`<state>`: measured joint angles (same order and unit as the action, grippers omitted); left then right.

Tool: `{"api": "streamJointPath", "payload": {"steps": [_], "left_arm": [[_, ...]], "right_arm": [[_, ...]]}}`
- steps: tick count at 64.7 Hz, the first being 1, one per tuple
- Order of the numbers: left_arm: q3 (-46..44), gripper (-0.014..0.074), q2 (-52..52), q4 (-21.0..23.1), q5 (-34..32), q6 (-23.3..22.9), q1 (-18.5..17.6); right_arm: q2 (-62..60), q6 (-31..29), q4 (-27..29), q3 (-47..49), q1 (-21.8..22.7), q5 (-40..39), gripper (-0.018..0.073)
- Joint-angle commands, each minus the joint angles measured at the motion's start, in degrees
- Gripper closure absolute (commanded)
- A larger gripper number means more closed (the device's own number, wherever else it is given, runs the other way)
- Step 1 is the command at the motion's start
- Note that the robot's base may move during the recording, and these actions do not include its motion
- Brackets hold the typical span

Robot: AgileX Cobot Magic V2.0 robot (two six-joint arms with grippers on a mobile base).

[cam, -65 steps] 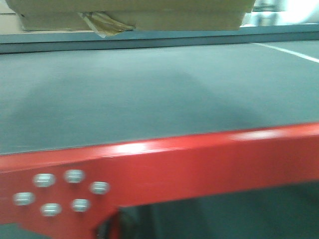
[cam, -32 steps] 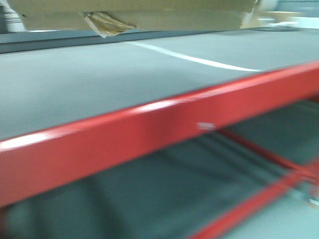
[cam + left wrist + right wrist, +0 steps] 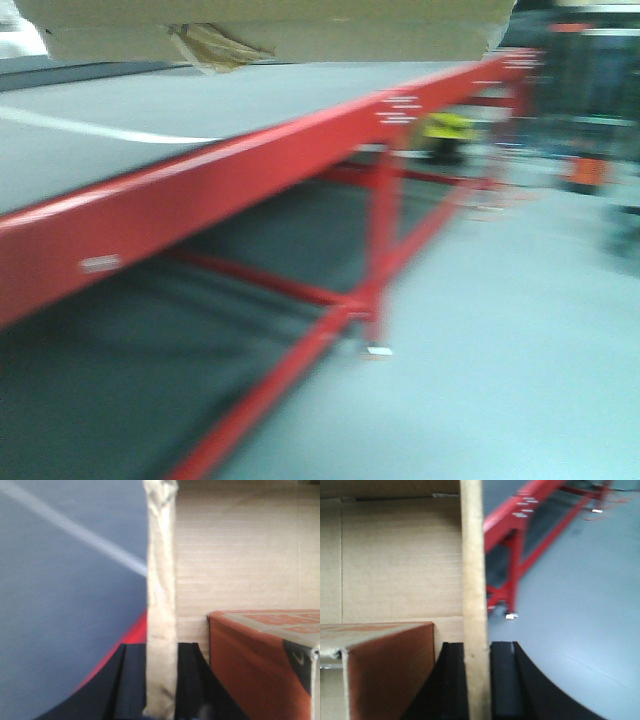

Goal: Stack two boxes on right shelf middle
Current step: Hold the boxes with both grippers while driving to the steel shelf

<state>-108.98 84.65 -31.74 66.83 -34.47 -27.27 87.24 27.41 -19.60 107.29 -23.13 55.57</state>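
Left wrist view: black left gripper (image 3: 160, 680) clamps a wall of the plain brown cardboard box (image 3: 240, 555). Right gripper (image 3: 476, 680) clamps another.

A long rack (image 3: 382, 240) with a red frame (image 3: 200, 190) and a dark grey deck (image 3: 260, 100) runs off into the blurred room. A pale stripe (image 3: 100, 127) crosses the deck. The floor (image 3: 520, 330) is pale grey.

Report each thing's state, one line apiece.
Plain brown cardboard box: open-topped, held up by its walls.
Orange-red box: inside the cardboard box.
Left gripper: shut on a box wall.
Right gripper: shut on a box wall.
Yellowish tape scrap: crumpled, hanging off the box.
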Motion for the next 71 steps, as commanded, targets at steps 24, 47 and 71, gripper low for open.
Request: {"api": "streamJointPath", "payload": {"steps": [24,47,71], "left_arm": [[-0.8,0.0708,-0.47,-3.42,-0.42,-0.44,-0.05],[-0.8,0.0708,-0.47,-3.42,-0.42,-0.44,-0.05],[-0.8,0.0708,-0.47,-3.42,-0.42,-0.44,-0.05]], "right_arm": [[-1.17,-0.09,-3.8,0.68,0.39,-2.44,0.0711],[-1.17,-0.09,-3.8,0.68,0.39,-2.44,0.0711],[-1.17,-0.09,-3.8,0.68,0.39,-2.44,0.0711]]}}
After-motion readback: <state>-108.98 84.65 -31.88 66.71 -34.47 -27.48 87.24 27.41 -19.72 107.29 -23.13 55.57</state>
